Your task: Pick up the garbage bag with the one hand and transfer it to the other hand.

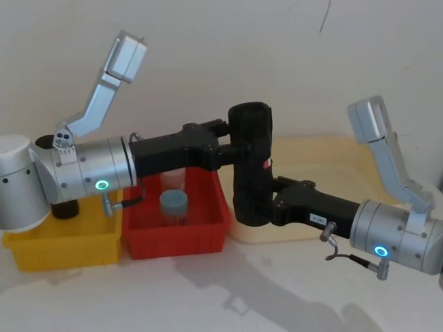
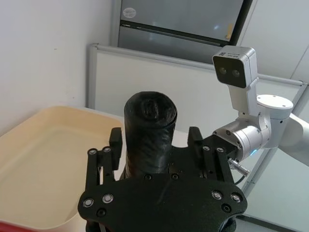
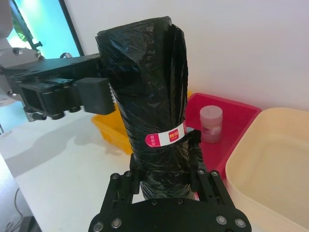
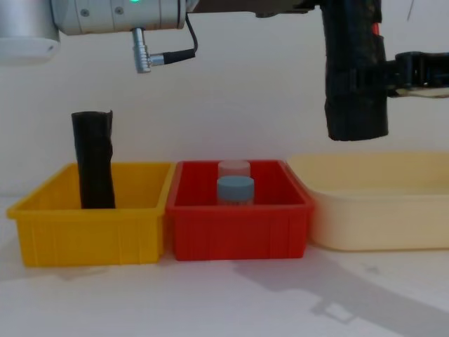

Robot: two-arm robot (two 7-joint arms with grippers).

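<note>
White surface (image 1: 277, 290) carries, along its far edge, a cream tray (image 1: 325, 155), a yellow bin (image 1: 62, 252) and a red bin (image 1: 180, 238) between them. The black bag (image 1: 250, 162) stands upright in the air, above the place where red bin and tray meet. The left gripper (image 1: 239, 144) is open around its upper part, the right gripper (image 1: 275, 199) is clamped on its lower part.

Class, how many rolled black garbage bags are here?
2. One garbage bag is aloft, in the right gripper; a second roll stands upright in the yellow bin.
</note>
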